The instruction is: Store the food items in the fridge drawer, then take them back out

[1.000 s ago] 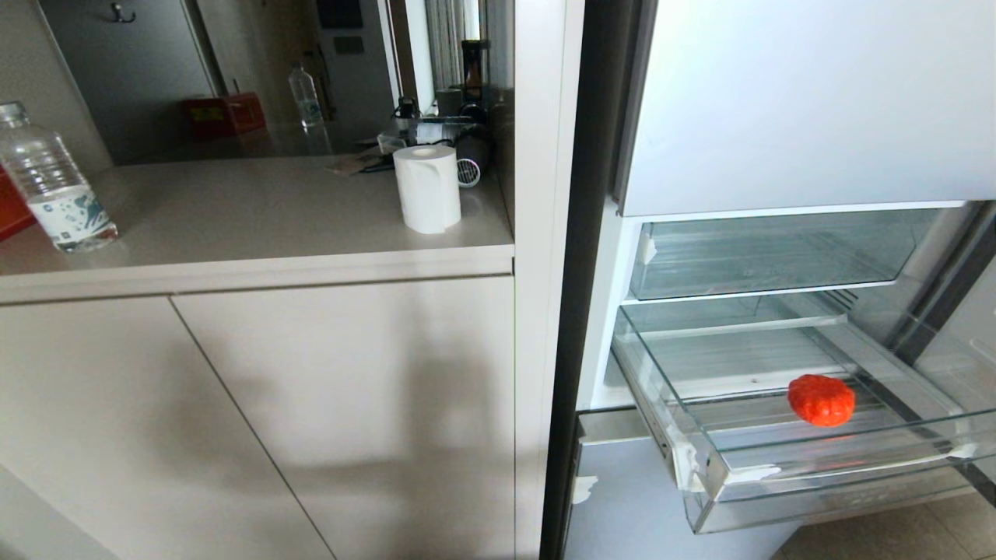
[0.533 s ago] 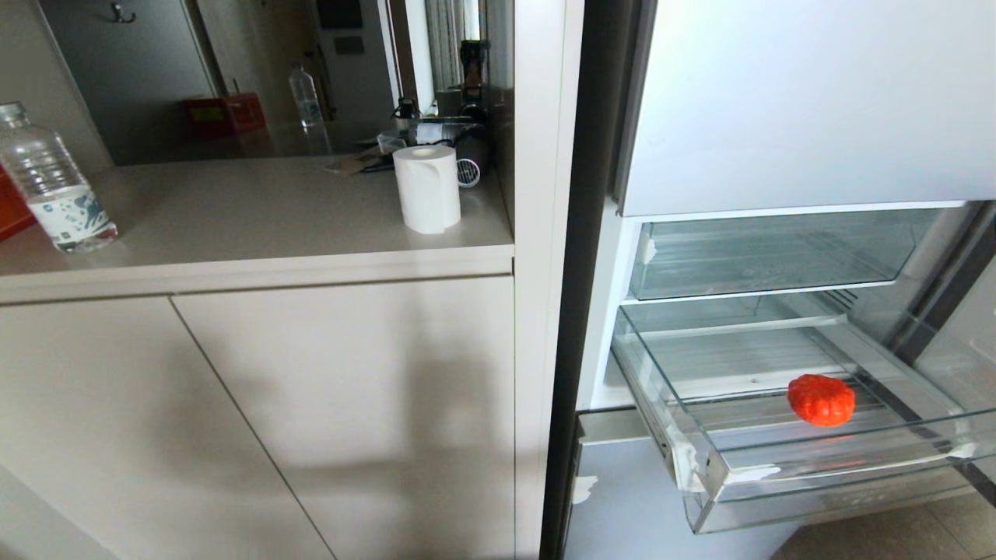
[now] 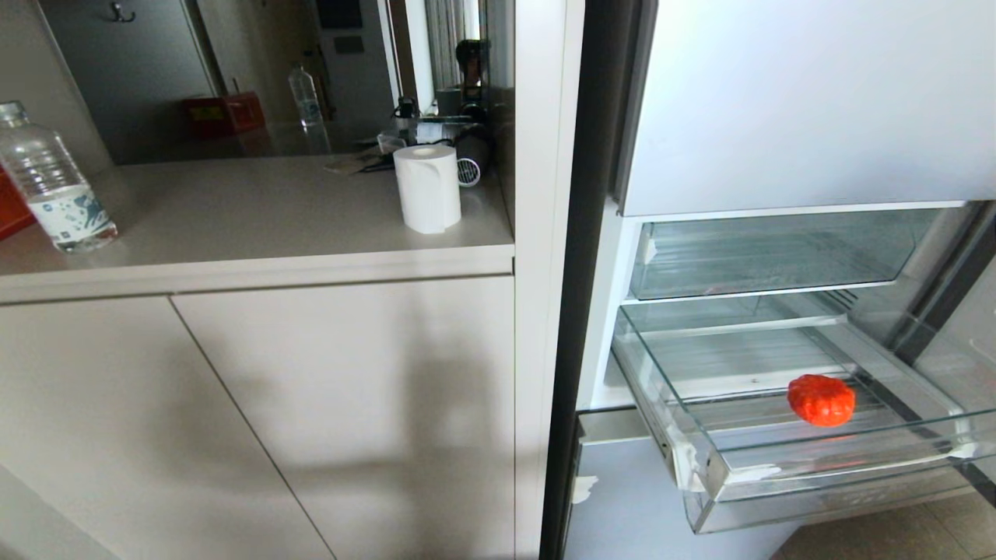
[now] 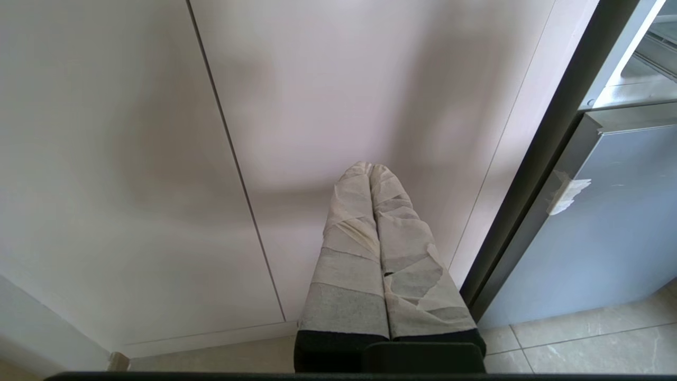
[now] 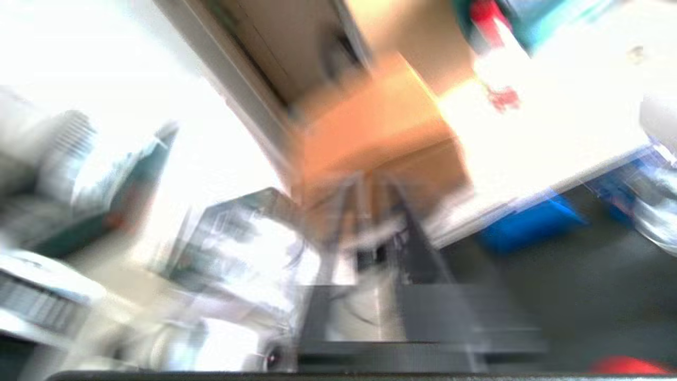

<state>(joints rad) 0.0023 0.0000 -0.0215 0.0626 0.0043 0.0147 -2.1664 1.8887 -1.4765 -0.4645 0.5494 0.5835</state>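
A clear water bottle (image 3: 53, 187) is seen standing at the far left of the tabletop (image 3: 233, 210), and a white paper roll (image 3: 427, 189) stands upright near the tabletop's right end. Pale cabinet doors (image 3: 257, 420) are seen below. In the left wrist view the left hand (image 4: 370, 170) is held before these cabinet doors, its taped fingers (image 4: 351, 248) pressed together with nothing between them. To the right, the fridge stands open under its pale door front (image 3: 809, 101). Two clear drawers are stacked there; the upper drawer (image 3: 770, 253) is pushed in, while the fridge drawer (image 3: 724, 467) below is pulled out. The bumpy orange-red fruit (image 3: 821, 400) is seen lying on the ribbed base toward the drawer's right side, apart from the front lip. The right wrist view is heavily blurred; the right hand (image 5: 370, 185) is closed, and whether anything is held cannot be told.
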